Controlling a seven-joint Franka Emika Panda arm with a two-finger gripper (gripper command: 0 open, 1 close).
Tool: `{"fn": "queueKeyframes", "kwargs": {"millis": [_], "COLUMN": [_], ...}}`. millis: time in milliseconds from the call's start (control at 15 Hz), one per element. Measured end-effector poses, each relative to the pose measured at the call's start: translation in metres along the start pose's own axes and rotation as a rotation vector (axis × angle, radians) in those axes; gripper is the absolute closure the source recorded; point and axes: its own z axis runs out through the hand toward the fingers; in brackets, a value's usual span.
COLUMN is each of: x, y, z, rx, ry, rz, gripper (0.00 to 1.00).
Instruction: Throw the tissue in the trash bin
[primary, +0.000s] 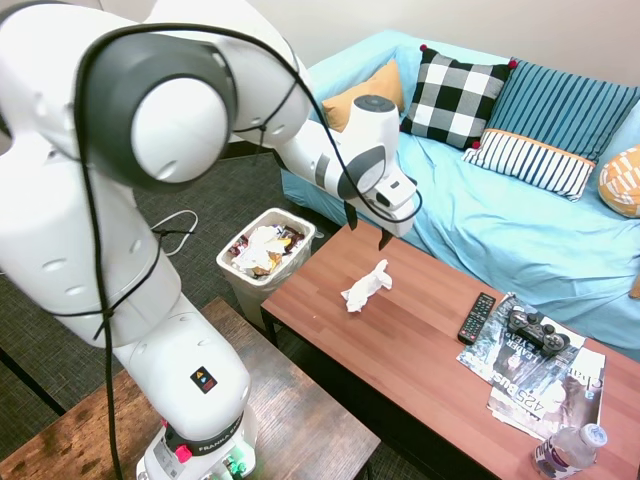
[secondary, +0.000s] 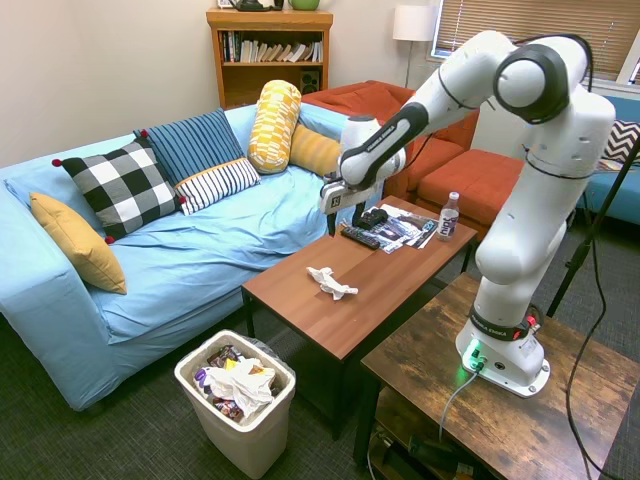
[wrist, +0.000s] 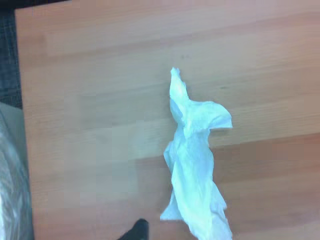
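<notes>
The tissue (primary: 366, 286) (secondary: 331, 281) (wrist: 195, 160) is a crumpled, twisted white strip lying on the wooden coffee table (primary: 420, 350) (secondary: 385, 275), near its end closest to the bin. My gripper (primary: 368, 224) (secondary: 342, 221) hangs open in the air above the table's far edge, a little beyond the tissue and holding nothing. On the carpet just off the table's end stands the off-white trash bin (primary: 262, 252) (secondary: 236, 398), full of crumpled paper and wrappers.
A remote (primary: 476, 317), a game controller (primary: 533, 329) on magazines (primary: 530, 375) and a water bottle (primary: 568, 450) occupy the table's other end. A blue sofa (primary: 500, 220) with cushions runs along the far side. A darker side table (secondary: 480, 400) bears the arm.
</notes>
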Motion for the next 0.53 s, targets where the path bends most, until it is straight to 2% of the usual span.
{"fn": "queueKeyframes", "kwargs": {"millis": [333,533], "x": [0.038,0.038], "y": [-0.033,-0.053], "z": [0.112,0.156], "rx": [-0.096,-0.126], "ry": [-0.008,-0.014], "rz": [0.028,0.006], "gripper": [0.0,0.0]}}
